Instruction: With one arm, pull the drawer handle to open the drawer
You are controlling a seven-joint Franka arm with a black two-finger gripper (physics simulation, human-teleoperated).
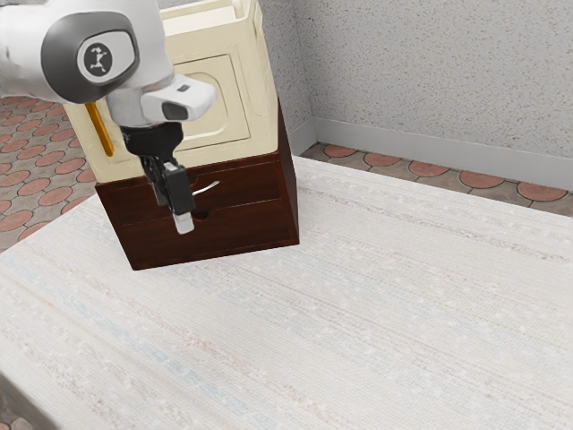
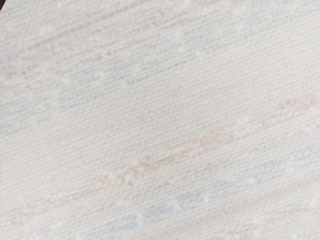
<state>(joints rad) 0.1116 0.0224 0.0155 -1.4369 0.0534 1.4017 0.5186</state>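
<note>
- Judged step in hand: bringing the gripper [image 1: 183, 222] to the pale curved handle [image 1: 207, 188] on the upper drawer [image 1: 256, 184] of the dark brown cabinet [image 1: 287, 170].
- Seen in the exterior view: handle partly hidden behind the gripper, drawer front apparently flush with the cabinet. Contact between gripper and handle impossible to confirm.
- Cannot tell the gripper's state, whether open or closed.
- Before any pull, line up with the handle's middle and match its slant; too low an approach could snag on the lower drawer [image 1: 255, 223] instead.
- Once well seated on the handle, close gently, check for a firm hold, then draw straight out from the front, slow and level, along the drawer's own run. Avoid twisting or lifting, with slipping off the thin curve as the likely risk.
- Mind the cream upper unit [image 1: 256, 98] just above, with its orange bar [image 1: 100, 130] near the arm [image 1: 143, 54]; keep the wrist forward of that face.
- For the pull, use the broad stretch of counter [image 1: 358, 322] before the cabinet, away from the wall [image 1: 430, 72] behind. Keep above the counter throughout, to avoid scraping.
</note>
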